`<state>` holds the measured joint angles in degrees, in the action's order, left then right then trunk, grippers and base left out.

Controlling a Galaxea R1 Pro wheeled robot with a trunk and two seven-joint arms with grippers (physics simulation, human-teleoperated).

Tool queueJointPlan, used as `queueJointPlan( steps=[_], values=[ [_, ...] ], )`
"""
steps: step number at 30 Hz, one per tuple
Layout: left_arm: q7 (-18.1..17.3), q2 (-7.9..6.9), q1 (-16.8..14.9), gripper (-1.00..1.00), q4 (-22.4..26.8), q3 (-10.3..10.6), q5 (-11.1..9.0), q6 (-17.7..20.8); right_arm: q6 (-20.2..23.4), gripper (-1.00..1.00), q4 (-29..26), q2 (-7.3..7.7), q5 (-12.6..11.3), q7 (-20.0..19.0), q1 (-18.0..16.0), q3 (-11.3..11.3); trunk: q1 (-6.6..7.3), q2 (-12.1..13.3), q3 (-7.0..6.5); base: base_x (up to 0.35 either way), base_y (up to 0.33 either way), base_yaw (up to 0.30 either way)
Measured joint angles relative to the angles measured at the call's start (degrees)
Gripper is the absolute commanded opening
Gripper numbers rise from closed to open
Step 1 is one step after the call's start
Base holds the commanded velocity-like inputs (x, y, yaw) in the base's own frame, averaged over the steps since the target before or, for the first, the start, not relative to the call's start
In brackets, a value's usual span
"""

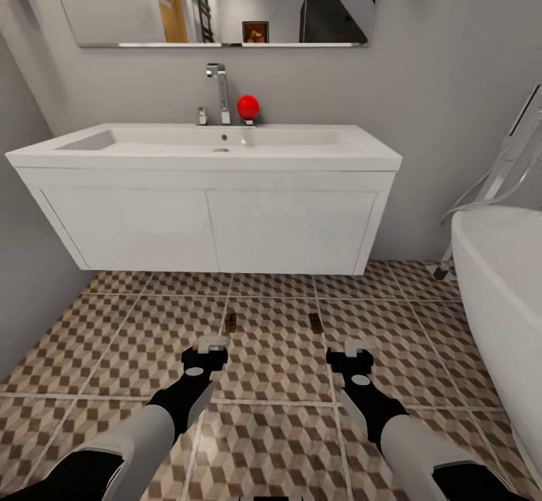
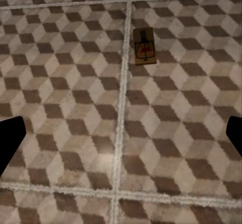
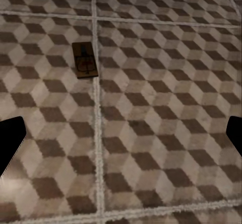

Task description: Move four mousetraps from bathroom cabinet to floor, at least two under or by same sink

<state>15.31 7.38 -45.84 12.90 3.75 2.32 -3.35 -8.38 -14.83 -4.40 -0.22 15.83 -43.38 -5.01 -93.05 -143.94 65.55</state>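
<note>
Now you are looking at two mousetraps lying flat on the bathroom floor (image 1: 271,381), in front of the sink (image 1: 203,207): the left mousetrap (image 1: 230,323) and the right mousetrap (image 1: 316,323), well apart, each just beside a grout line. The left gripper (image 1: 205,351) is hovering near the left one, the right gripper (image 1: 352,353) near the right one. Both grippers are standing wide open and holding nothing. At the far right, a white bathtub (image 1: 500,290) is standing.

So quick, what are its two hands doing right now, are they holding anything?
Left hand: open, holding nothing, above the floor near a mousetrap.
Right hand: open, holding nothing, near the other mousetrap.
</note>
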Motion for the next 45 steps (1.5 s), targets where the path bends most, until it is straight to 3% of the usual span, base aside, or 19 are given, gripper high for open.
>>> queueJointPlan(
  steps=[45],
  values=[
    [0.0, -0.06, 0.0, 1.0, 0.0, 0.0, 0.0, 0.0, 0.1, 1.0, 0.0, 0.08, 0.0, 0.0, 0.0, -0.1, 1.16, 0.6, -9.98, 0.0, 0.0, 0.0]
  ],
)
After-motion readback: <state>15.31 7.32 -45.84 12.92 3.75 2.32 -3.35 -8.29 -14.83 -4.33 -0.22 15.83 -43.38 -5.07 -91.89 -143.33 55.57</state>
